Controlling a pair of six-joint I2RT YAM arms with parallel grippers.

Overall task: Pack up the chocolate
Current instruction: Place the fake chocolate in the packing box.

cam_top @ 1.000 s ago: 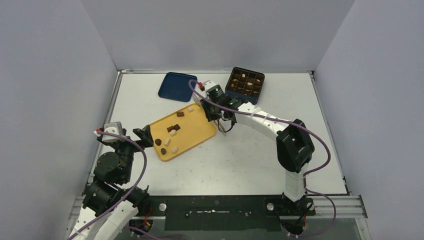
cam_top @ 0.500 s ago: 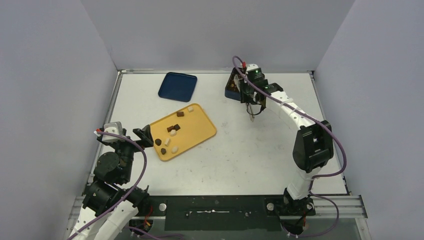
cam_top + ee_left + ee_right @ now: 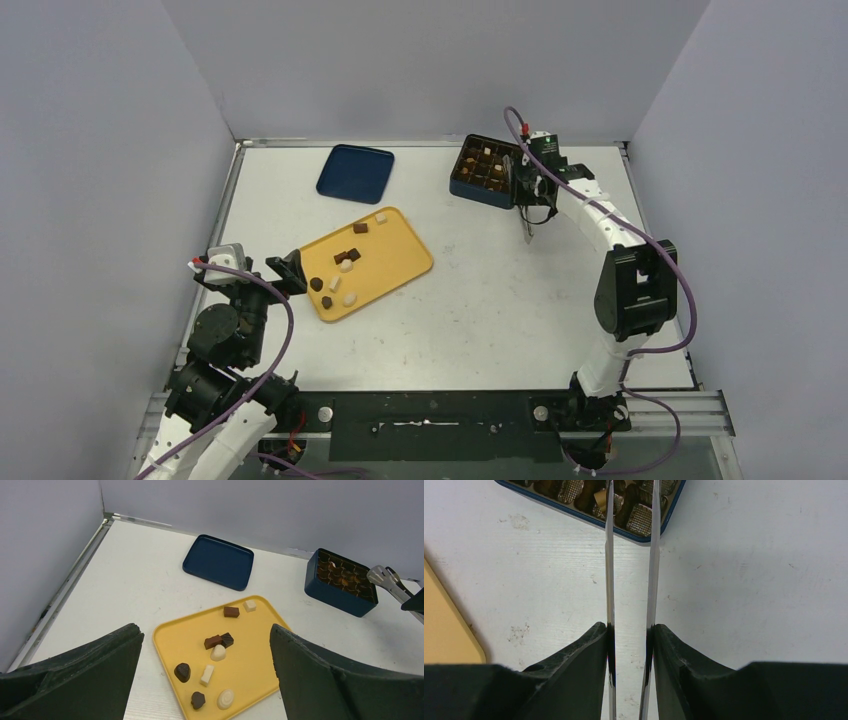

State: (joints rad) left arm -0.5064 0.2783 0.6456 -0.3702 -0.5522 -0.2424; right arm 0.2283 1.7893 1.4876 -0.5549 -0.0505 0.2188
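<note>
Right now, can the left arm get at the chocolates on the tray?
Probably yes. The left fingers, open, sit at the tray's left corner with nothing between them and the chocolates; the right arm, holding tongs, is by the box.

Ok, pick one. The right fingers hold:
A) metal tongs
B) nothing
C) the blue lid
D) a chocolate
A: in the right wrist view, the two thin metal blades of the tongs sit clamped between the right fingers.
</note>
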